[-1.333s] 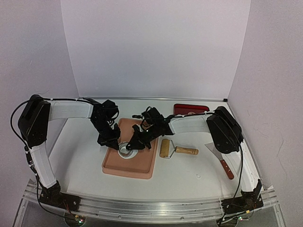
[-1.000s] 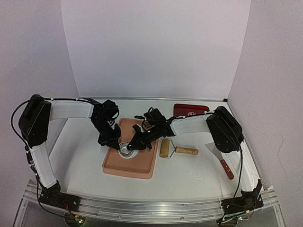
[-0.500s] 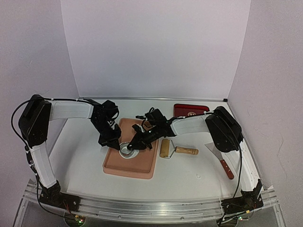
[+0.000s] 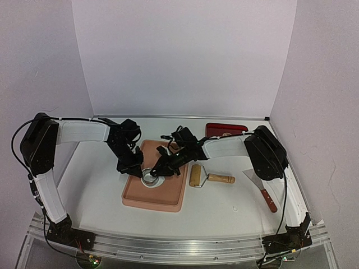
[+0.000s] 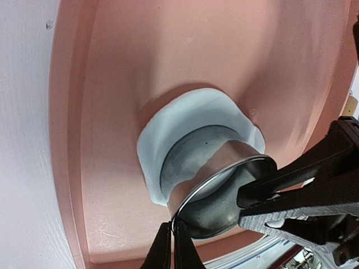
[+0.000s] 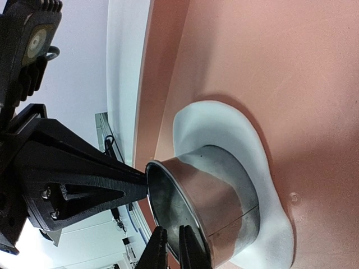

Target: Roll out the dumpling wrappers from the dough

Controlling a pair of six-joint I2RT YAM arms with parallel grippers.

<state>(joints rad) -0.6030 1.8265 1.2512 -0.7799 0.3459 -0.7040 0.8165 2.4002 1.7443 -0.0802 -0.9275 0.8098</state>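
Metal ring (image 5: 213, 162), seated in white dough (image 5: 168, 120) mid-frame on pink tray (image 5: 168, 45); left gripper (image 5: 172, 240) and right gripper (image 6: 173, 240) each clamped on its rim. Position unchanged since a second ago: cutting press likely continues.

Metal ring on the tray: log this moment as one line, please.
metal ring: upright on dough, pink tray | left gripper: pinching ring rim | right gripper: pinching ring rim | roller, scraper: right of tray
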